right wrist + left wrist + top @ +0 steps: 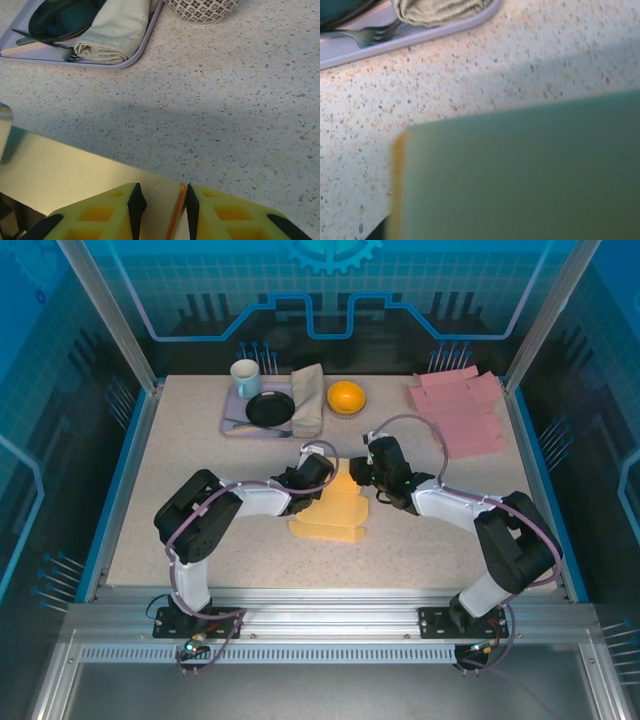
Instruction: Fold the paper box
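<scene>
Biggest headache is the left wrist view: the box (335, 510) sits so close to the lens that it's just a blurry greenish slab with one orange edge, covering most of the bottom. The fingers aren't visible there, and from above the left end effector (322, 472) is a dark lump at the box's far-left corner. Honestly can't tell if it's clenched or let go.

The right end effector (163, 206) is easier. Its black pads (136, 204) are pinched on a thin box panel, with the orange edge right between them. The rest of that panel runs out of frame at the bottom left.

The box sits mid-surface, between the two arms.

The room is a cage of blue-tinted see-through walls with printed graphics and a metal frame. The surface (180, 466) is pale speckled stone-look, with a blue border.

Along the far edge:
- A pink stack (458, 412) of flat boxes sits on the right.
- A lilac tray (232, 422) on the left holds a folded cloth (308, 398), a black plate (270, 408) and a mug (245, 378).
- An orange bowl (346, 397) is just beside the tray. The right wrist view crops it to a patterned sliver.
- A fork (370, 35) on the tray is half cut off and fuzzy.
</scene>
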Robot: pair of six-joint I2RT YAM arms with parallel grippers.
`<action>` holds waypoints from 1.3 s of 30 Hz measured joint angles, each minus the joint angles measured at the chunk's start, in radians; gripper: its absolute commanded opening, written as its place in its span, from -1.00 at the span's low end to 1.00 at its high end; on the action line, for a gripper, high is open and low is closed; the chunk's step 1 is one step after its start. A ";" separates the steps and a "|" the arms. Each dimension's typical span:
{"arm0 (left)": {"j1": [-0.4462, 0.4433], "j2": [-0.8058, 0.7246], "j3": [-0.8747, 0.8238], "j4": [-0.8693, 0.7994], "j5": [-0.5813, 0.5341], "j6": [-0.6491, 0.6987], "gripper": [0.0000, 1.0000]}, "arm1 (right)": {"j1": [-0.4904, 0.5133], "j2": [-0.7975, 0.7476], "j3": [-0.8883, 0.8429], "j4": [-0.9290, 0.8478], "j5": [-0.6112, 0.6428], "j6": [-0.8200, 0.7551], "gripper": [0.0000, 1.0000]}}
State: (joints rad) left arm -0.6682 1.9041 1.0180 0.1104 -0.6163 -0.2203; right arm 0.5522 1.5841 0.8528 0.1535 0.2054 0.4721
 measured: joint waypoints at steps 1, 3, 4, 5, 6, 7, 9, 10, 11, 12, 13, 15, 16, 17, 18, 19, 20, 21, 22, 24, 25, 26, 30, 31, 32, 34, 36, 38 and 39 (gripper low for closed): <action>0.002 0.003 0.012 0.000 -0.003 -0.013 -0.91 | 0.000 0.000 0.000 -0.001 0.008 0.000 -0.37; 0.003 0.008 0.029 -0.003 -0.017 -0.021 -0.95 | 0.001 0.000 0.000 -0.003 0.022 0.003 -0.37; 0.003 0.010 0.029 -0.005 -0.022 -0.026 -0.94 | 0.002 0.000 0.000 -0.003 0.023 0.003 -0.37; 0.003 0.012 0.029 -0.005 -0.025 -0.031 -0.91 | 0.005 0.000 0.000 -0.002 0.024 0.003 -0.37; 0.003 0.012 0.029 -0.005 -0.024 -0.036 -0.82 | 0.005 0.000 0.000 -0.003 0.024 0.003 -0.37; 0.003 0.012 0.027 -0.005 -0.024 -0.037 -0.71 | 0.005 0.000 0.000 -0.002 0.024 0.003 -0.37; 0.002 0.012 0.023 -0.009 -0.023 -0.027 -0.46 | 0.006 0.000 0.001 -0.003 0.021 0.003 -0.37; 0.002 0.012 0.014 -0.010 -0.023 -0.019 -0.40 | 0.011 0.000 0.002 -0.003 0.017 0.003 -0.37; 0.002 0.012 0.005 -0.015 -0.021 -0.013 -0.34 | 0.017 0.002 0.004 -0.005 0.016 0.003 -0.37; 0.002 0.012 -0.005 -0.020 -0.014 -0.010 -0.26 | 0.021 0.004 0.006 -0.006 0.015 0.003 -0.37; 0.002 0.012 -0.013 -0.026 -0.009 -0.005 -0.19 | 0.023 0.007 0.008 -0.005 0.016 0.003 -0.37; 0.002 0.002 -0.029 -0.026 0.011 -0.003 -0.05 | 0.023 0.012 0.013 -0.008 0.015 0.003 -0.37; 0.004 -0.011 -0.037 -0.028 0.022 0.002 0.01 | 0.023 0.013 0.016 -0.008 0.015 0.003 -0.37; 0.005 -0.032 -0.049 -0.031 0.039 0.006 0.07 | 0.023 0.016 0.020 -0.008 0.015 0.003 -0.37; 0.005 -0.057 -0.063 -0.038 0.056 0.009 0.14 | 0.023 0.019 0.021 -0.008 0.015 0.003 -0.37; 0.005 -0.083 -0.074 -0.044 0.072 0.013 0.19 | 0.023 0.020 0.023 -0.008 0.015 0.003 -0.36; 0.005 -0.112 -0.083 -0.054 0.090 0.013 0.22 | 0.023 0.020 0.024 -0.008 0.015 0.003 -0.36; 0.005 -0.148 -0.092 -0.061 0.112 0.012 0.23 | 0.023 0.020 0.024 -0.010 0.015 0.003 -0.36; 0.005 -0.178 -0.096 -0.066 0.126 0.011 0.24 | 0.023 0.020 0.025 -0.011 0.015 0.003 -0.36; 0.005 -0.252 -0.106 -0.075 0.162 0.009 0.24 | 0.023 0.021 0.029 -0.017 0.015 0.003 -0.35; 0.005 -0.286 -0.112 -0.080 0.174 0.009 0.25 | 0.023 0.021 0.031 -0.021 0.016 0.003 -0.34; 0.005 -0.326 -0.121 -0.084 0.190 0.008 0.26 | 0.023 0.021 0.033 -0.026 0.015 0.003 -0.33; 0.009 -0.441 -0.140 -0.111 0.224 -0.009 0.28 | 0.024 0.023 0.055 -0.060 0.015 -0.002 -0.29; 0.012 -0.457 -0.140 -0.116 0.233 -0.015 0.27 | 0.024 0.026 0.063 -0.070 0.015 -0.004 -0.27; 0.020 -0.471 -0.140 -0.119 0.245 -0.021 0.27 | 0.024 0.029 0.071 -0.083 0.014 -0.006 -0.26; 0.043 -0.488 -0.140 -0.134 0.259 -0.037 0.26 | 0.024 0.030 0.083 -0.103 0.011 -0.010 -0.24; 0.067 -0.492 -0.140 -0.148 0.265 -0.048 0.26 | 0.023 0.030 0.093 -0.124 0.004 -0.013 -0.20; 0.083 -0.492 -0.140 -0.164 0.267 -0.054 0.26 | 0.023 0.030 0.104 -0.146 -0.006 -0.019 -0.16; 0.088 -0.492 -0.140 -0.173 0.267 -0.059 0.26 | 0.023 0.030 0.111 -0.159 -0.013 -0.021 -0.15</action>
State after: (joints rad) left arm -0.5804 1.4124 0.8780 -0.0624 -0.3492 -0.2794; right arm 0.5751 1.6142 0.9634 -0.0059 0.1925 0.4515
